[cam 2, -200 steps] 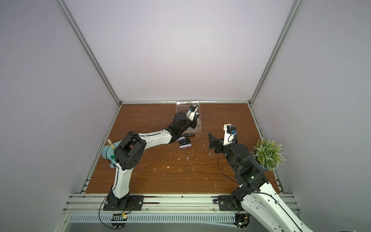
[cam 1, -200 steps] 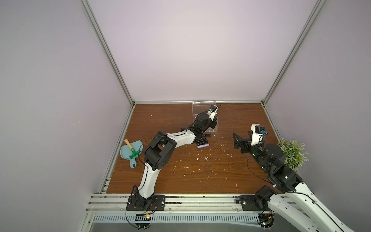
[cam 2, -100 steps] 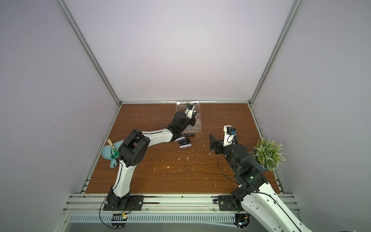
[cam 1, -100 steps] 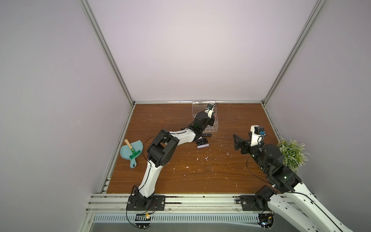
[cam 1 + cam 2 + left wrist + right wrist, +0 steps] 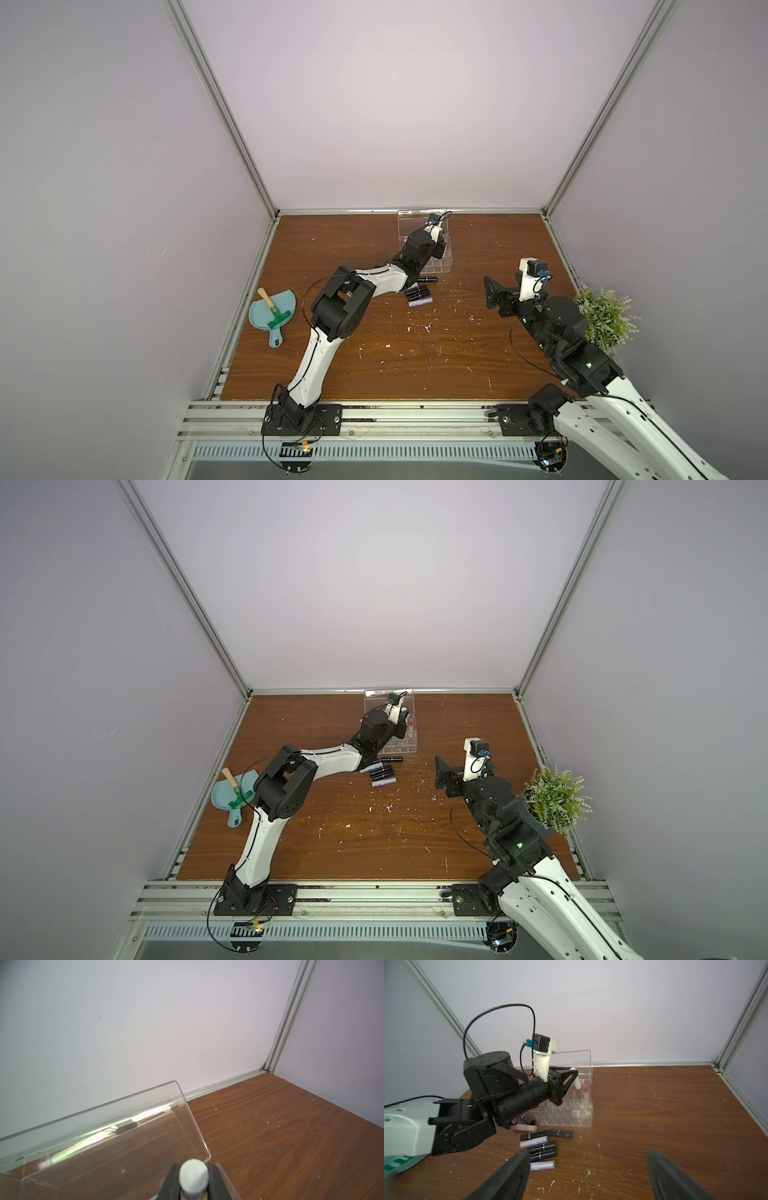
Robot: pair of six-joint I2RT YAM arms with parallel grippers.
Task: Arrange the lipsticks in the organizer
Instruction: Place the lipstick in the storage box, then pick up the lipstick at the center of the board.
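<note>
The clear acrylic organizer [image 5: 571, 1120] stands near the back wall, seen in both top views [image 5: 440, 268] [image 5: 406, 746], with its lid [image 5: 145, 1126] open behind it. My left gripper [image 5: 574, 1077] is shut on a cream-white lipstick [image 5: 193, 1174] and holds it tilted over the organizer's far right compartments. One peach-pink lipstick [image 5: 585, 1089] stands in a compartment beside it. Several loose lipsticks [image 5: 538, 1147], black, lilac and one cream, lie on the table in front of the organizer [image 5: 417, 293]. My right gripper [image 5: 588, 1159] is open and empty, to the right of that pile.
A teal dustpan with a brush [image 5: 272, 316] lies at the table's left edge. A potted plant [image 5: 604, 316] stands at the right edge, next to my right arm. White crumbs [image 5: 415, 328] are scattered over the wooden table. The back wall is just behind the organizer.
My left arm has stretched slightly farther back over the organizer, still holding the cream-white lipstick. The right arm has stayed where it was.
</note>
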